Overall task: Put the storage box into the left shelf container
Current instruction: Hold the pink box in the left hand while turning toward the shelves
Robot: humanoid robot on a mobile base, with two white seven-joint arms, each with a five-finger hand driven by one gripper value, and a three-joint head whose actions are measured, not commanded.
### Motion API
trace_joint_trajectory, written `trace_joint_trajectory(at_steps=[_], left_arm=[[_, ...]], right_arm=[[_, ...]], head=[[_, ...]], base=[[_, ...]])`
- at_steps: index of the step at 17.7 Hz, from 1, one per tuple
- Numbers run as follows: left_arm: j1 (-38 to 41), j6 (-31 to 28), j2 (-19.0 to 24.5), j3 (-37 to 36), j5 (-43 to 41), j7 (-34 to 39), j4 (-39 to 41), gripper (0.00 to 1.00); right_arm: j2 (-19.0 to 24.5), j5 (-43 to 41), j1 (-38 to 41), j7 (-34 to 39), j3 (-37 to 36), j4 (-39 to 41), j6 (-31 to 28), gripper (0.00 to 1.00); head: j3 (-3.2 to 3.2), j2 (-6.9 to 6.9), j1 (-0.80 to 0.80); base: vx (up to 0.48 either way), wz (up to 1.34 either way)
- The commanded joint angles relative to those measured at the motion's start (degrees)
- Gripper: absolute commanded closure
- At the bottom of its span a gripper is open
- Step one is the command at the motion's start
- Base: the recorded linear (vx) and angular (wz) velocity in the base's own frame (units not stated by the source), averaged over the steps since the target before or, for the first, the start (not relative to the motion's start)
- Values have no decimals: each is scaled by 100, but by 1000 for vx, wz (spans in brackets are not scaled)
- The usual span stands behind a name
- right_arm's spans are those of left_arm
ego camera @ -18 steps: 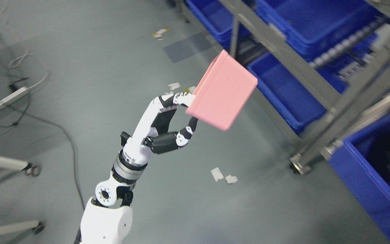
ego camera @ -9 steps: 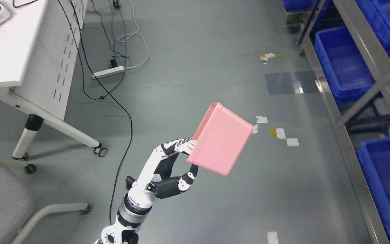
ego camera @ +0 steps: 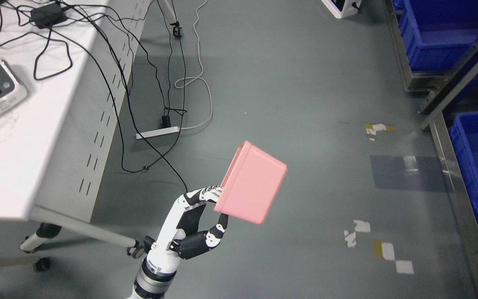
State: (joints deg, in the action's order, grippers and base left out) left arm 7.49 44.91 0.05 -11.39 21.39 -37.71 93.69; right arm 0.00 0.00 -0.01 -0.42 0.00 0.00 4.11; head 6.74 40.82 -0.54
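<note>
- Left hand (ego camera: 197, 226): fingers closed on the near rim of the storage box (ego camera: 250, 187), gripped and carried tilted above the floor (ego camera: 305, 104).
- Blue shelf containers (ego camera: 477, 162): at the far right, well apart from the box.
- Placement not yet done; approach and release remain.

You have only the head view, looking steeply down from above onto the grey floor (ego camera: 297, 74), with a white desk (ego camera: 23, 158) at the left, blue bins (ego camera: 477, 162) in a metal rack at the far right, and the left arm rising from the bottom edge.
</note>
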Motion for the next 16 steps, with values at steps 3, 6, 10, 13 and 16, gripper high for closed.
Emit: trace_joint_trajectory(at_steps=[3, 6, 10, 13, 16], left_arm=[[200, 9, 171, 559, 31, 1, -114, 94], [209, 9, 171, 568, 31, 1, -114, 94], [218, 9, 171, 551, 31, 1, -149, 94], [235, 9, 171, 524, 31, -8, -386, 94], [236, 9, 171, 507, 31, 1, -413, 94]], right_arm=[[-100, -9, -43, -28, -17, 100, -42, 0], [-100, -9, -43, -28, -17, 100, -42, 0], [-100, -9, -43, -28, -17, 100, -42, 0], [-100, -9, -43, -28, -17, 100, -42, 0], [-100, -9, -43, -28, -17, 100, -42, 0]], head=[[0, 0, 0], [0, 0, 0], [0, 0, 0], [0, 0, 0], [0, 0, 0]], base=[[624, 138], [609, 74], [597, -238], [575, -846], [486, -1316]])
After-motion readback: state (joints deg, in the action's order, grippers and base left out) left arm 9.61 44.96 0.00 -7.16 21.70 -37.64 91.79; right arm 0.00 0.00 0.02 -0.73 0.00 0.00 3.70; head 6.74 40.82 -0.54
